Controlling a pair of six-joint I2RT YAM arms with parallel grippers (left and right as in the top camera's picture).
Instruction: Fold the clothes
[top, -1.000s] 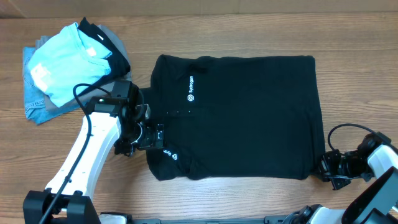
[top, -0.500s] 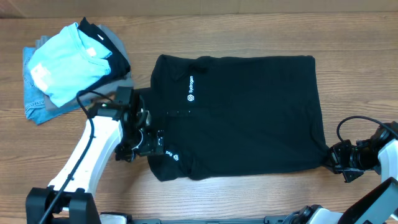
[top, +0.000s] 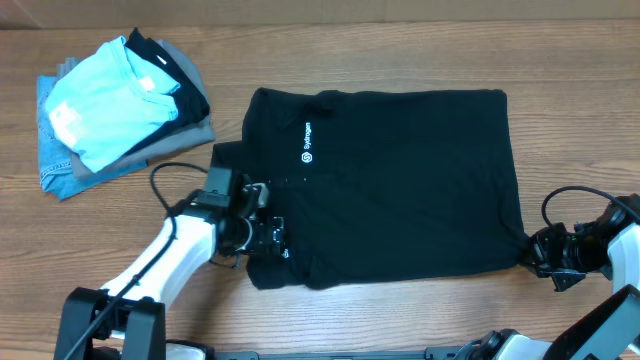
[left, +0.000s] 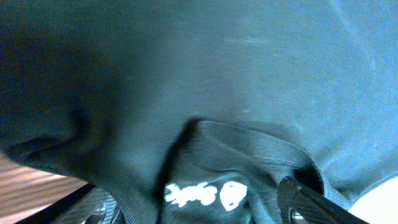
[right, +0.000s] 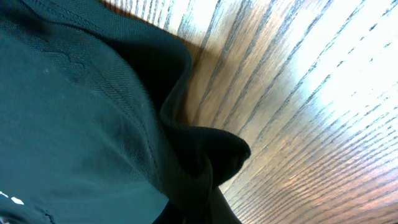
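Note:
The black polo shirt (top: 400, 180) lies spread flat in the middle of the table, collar to the left, with a white chest logo (top: 306, 143). My left gripper (top: 268, 238) is over the near-left sleeve. In the left wrist view its jaws (left: 199, 210) stand apart, and the sleeve with its white logo (left: 205, 194) lies between them. My right gripper (top: 535, 255) is at the shirt's near-right hem corner. In the right wrist view the bunched black corner (right: 211, 155) runs down into the jaws (right: 208, 218), which are shut on it.
A pile of folded garments sits at the far left: a light blue T-shirt (top: 105, 100) on top, grey and denim pieces (top: 60, 170) under it. Bare wooden table (top: 400, 320) borders the shirt at front and right (right: 311, 124).
My left gripper moved right and toward the front, onto the sleeve and over its logo. My right gripper shifted right, pulling the hem corner outward, then stayed still.

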